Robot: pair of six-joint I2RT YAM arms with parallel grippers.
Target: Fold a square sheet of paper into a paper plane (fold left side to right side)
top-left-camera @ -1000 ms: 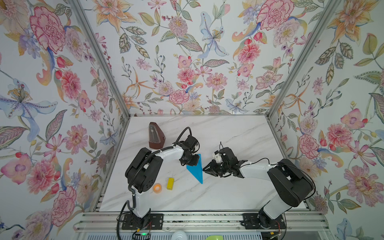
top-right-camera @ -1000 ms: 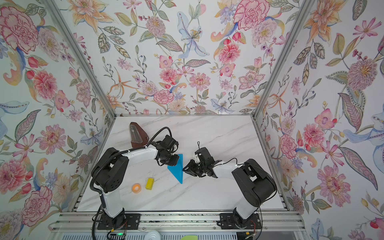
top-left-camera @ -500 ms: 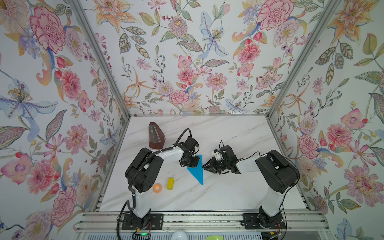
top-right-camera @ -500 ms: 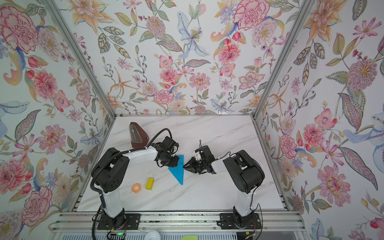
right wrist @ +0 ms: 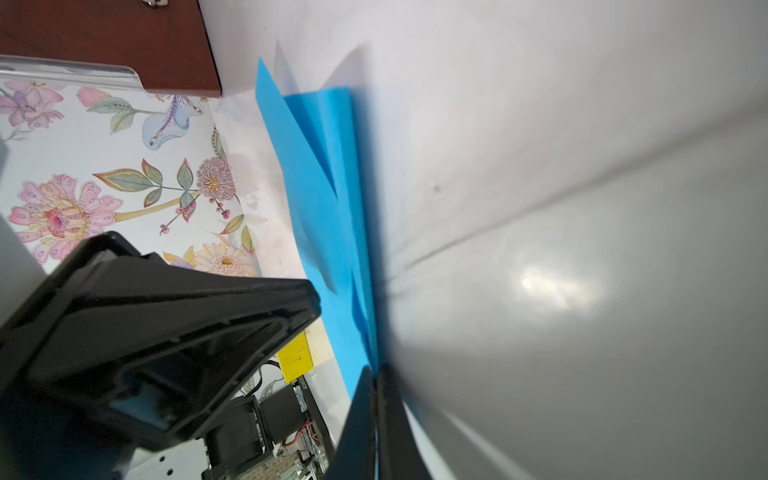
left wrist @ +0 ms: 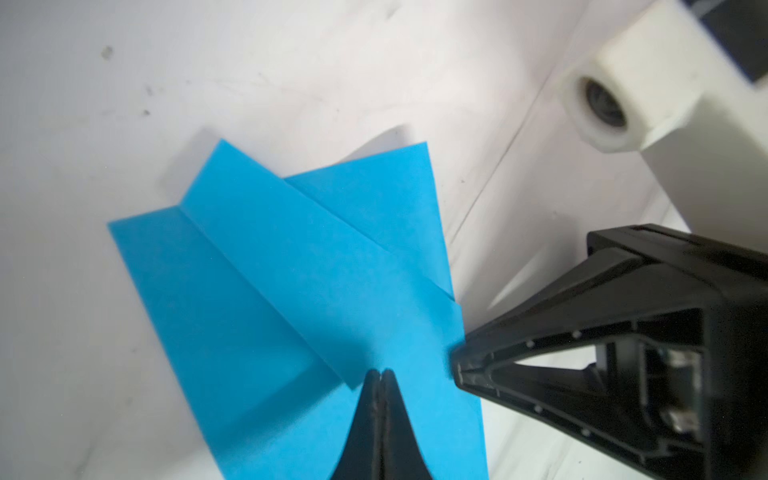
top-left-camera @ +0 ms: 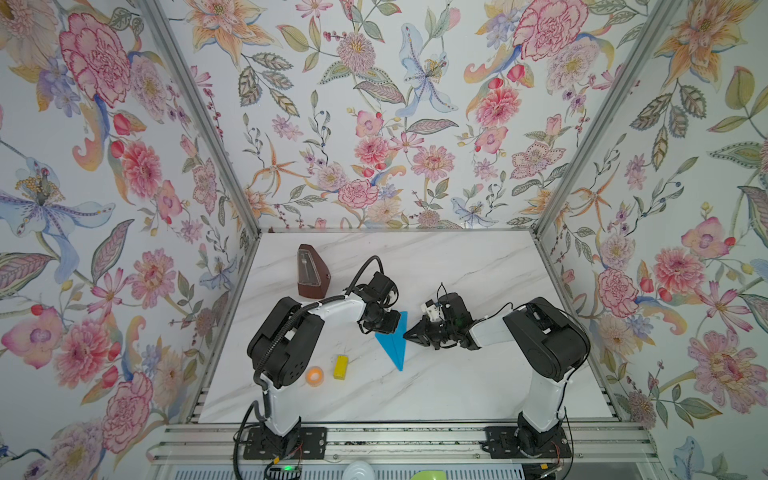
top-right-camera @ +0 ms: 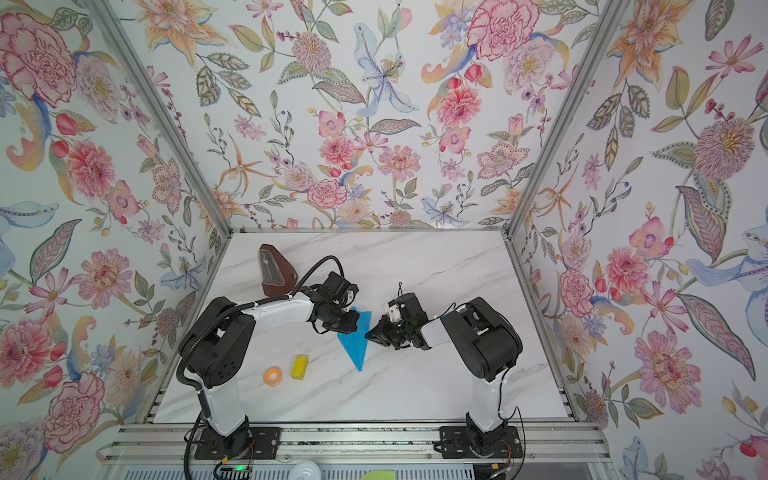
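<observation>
paper plane (top-left-camera: 392,343) — blue, flat on worktop (top-left-camera: 457,266) | left fingers (left wrist: 361,424) clenched, tips pressing plane | right fingers (right wrist: 359,424) clenched — pinching plane's edge

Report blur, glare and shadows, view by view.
Both top views: sharp, evenly lit, no glare on the table. Left wrist: paper crisp, faint shadow behind its raised flaps. Right wrist: table smeared and out of focus, one bright glare patch, dark shadow along the paper's edge.
</observation>
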